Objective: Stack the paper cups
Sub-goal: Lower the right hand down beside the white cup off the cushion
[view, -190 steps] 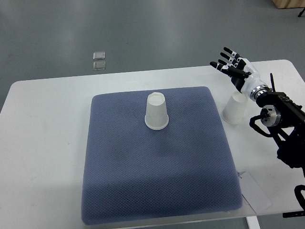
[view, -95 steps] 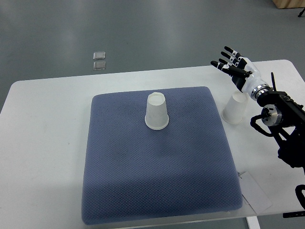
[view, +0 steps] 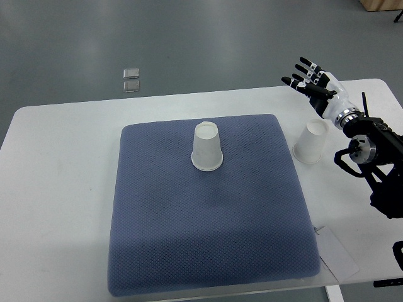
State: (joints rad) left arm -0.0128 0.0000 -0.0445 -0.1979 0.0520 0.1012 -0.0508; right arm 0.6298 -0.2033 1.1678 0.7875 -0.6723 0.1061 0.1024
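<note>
- A white table (view: pixel 63 189) is seen from steeply above, its rounded corners set against a grey-green floor (view: pixel 189 38).
- A blue-grey textured mat (view: pixel 208 233) is laid on the table, covering most of its middle and reaching almost to the near edge.
- Two small clear square objects (view: pixel 131 80) are seen on the floor beyond the table's far edge, one just behind the other; what they are cannot be told.
- A white sheet of paper (view: pixel 337 255) is placed on the table just beside the mat's near right corner.
- A light wooden object (view: pixel 381 5) is cut off by the frame on the floor, well beyond the table's far right corner.
</note>
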